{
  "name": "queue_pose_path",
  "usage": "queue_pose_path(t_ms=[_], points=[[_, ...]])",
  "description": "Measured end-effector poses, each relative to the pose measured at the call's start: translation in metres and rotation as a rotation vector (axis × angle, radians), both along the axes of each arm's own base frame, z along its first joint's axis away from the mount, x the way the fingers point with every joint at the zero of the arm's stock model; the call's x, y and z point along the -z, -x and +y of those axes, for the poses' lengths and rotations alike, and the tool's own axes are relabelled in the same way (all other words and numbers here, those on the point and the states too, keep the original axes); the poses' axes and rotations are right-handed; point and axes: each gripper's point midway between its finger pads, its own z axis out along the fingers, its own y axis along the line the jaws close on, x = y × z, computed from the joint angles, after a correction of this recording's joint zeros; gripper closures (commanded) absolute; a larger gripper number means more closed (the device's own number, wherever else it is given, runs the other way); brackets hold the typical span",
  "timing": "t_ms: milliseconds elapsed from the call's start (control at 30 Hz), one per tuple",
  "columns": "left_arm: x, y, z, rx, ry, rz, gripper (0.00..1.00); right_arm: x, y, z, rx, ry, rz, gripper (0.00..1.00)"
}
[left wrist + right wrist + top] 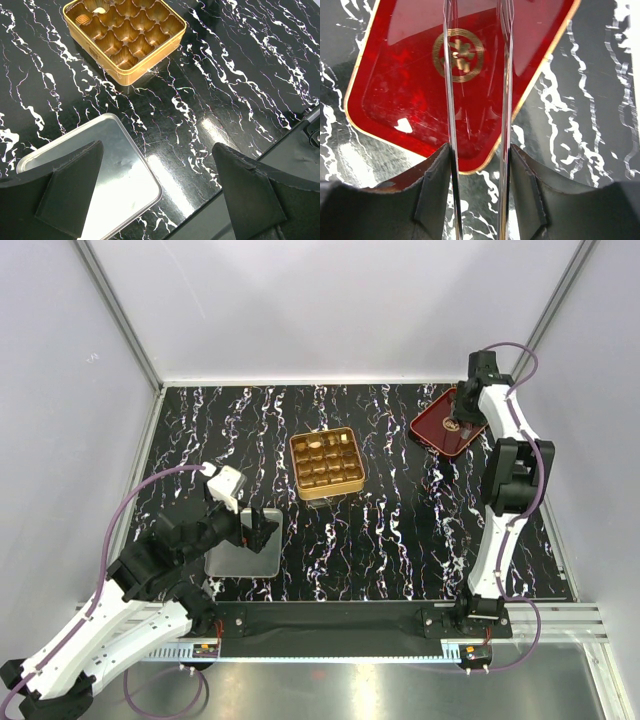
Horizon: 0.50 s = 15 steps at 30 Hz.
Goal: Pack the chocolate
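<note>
The gold tin (326,462) with its grid of cups stands mid-table. A few small pieces of chocolate (82,19) lie in its far corner cups; the other cups I can see hold nothing. My right gripper (480,150) is shut on a pair of metal tongs (451,100). Their two thin arms reach out over the dark red tray (395,95) at the back right. No piece shows between the tong arms or on the tray's visible part. My left gripper (157,150) hangs open with nothing in it, above the corner of a silver lid (115,170).
The red tray (447,423) carries a gold round emblem (458,54). The silver lid (243,543) lies flat at the near left by the table's front edge. White walls enclose the black marbled table on three sides.
</note>
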Motion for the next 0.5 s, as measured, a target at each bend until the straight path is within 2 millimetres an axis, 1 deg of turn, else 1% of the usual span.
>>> queue_pose_path(t_ms=[133,233,367,500], points=[[0.001,0.0,0.0,0.0,-0.004,0.004,0.01,0.013,-0.005,0.006,-0.018,-0.023,0.007,0.45],[0.002,-0.001,-0.001,0.0,-0.007,0.007,0.01,0.018,-0.007,0.008,-0.026,-0.036,0.012,0.45],[0.003,-0.001,-0.001,-0.001,-0.011,0.011,0.01,0.017,-0.01,0.008,-0.027,-0.037,0.006,0.45],[0.003,-0.002,-0.001,-0.003,-0.012,0.011,0.01,0.012,-0.015,0.009,-0.029,-0.037,-0.011,0.45]])
